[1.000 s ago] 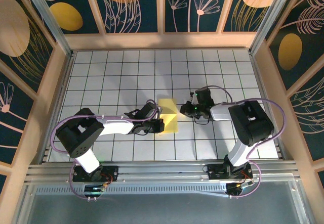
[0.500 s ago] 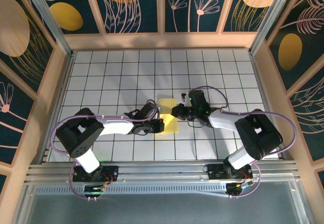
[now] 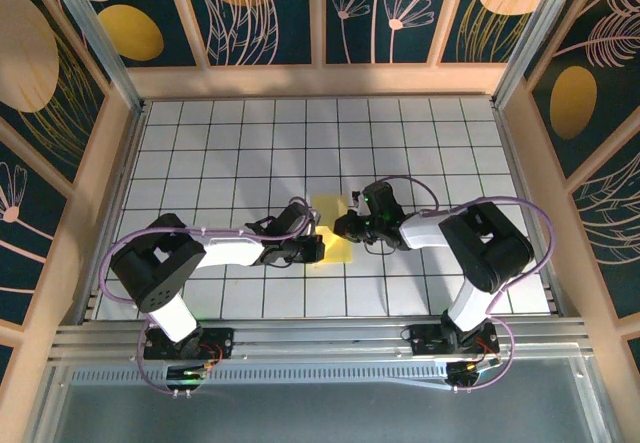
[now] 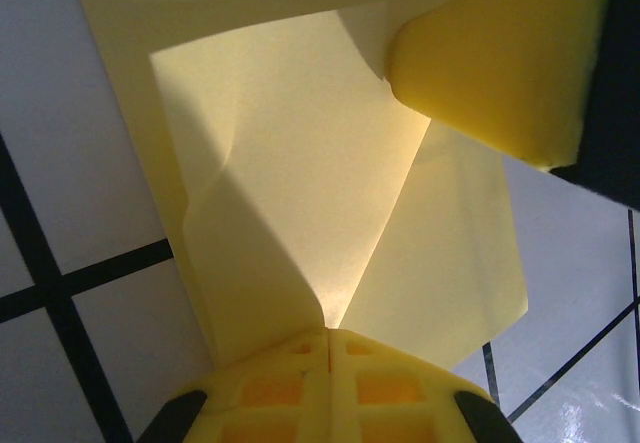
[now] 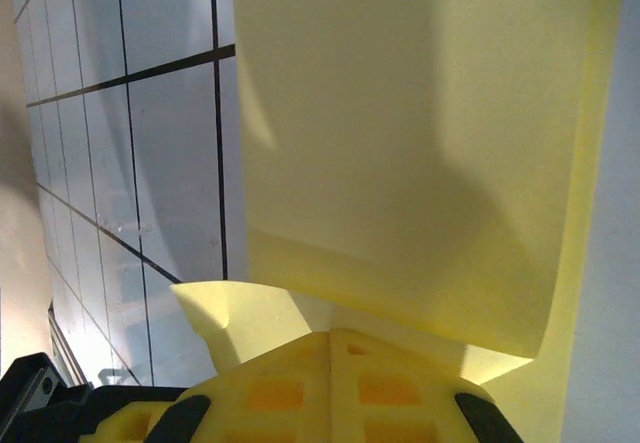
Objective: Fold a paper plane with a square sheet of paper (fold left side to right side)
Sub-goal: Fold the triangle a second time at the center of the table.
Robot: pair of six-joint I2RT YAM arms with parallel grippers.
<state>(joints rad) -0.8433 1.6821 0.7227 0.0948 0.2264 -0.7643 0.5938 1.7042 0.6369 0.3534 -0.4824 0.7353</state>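
The white grid-tiled table (image 3: 200,143) carries both arms.

1. Left arm (image 3: 235,251): it reaches rightward from its base. Its pose matches that of one second ago.
2. Left gripper (image 3: 314,248): it sits at the left edge of the paper, where it was one second ago. In the left wrist view the jaws are closed, with the two yellow fingertips (image 4: 300,363) pressed together. A raised crease in the paper runs straight to their seam. The paper is pinched between them.
3. Thin, bright yellow square sheet of paper (image 3: 329,207): it lies near the table centre, between the two grippers. It is partly folded, with a lifted flap. Less of it is visible from above than one second ago, because the right gripper now covers its right part.
4. Right gripper (image 3: 344,229): one second ago it stood just beside the right edge of the square sheet of paper. It has since moved left and now rests over that edge. In the right wrist view the jaws are closed, with the fingertips (image 5: 290,373) together and touching the paper.
5. Right arm (image 3: 485,243): the forearm now points more squarely left than one second ago.
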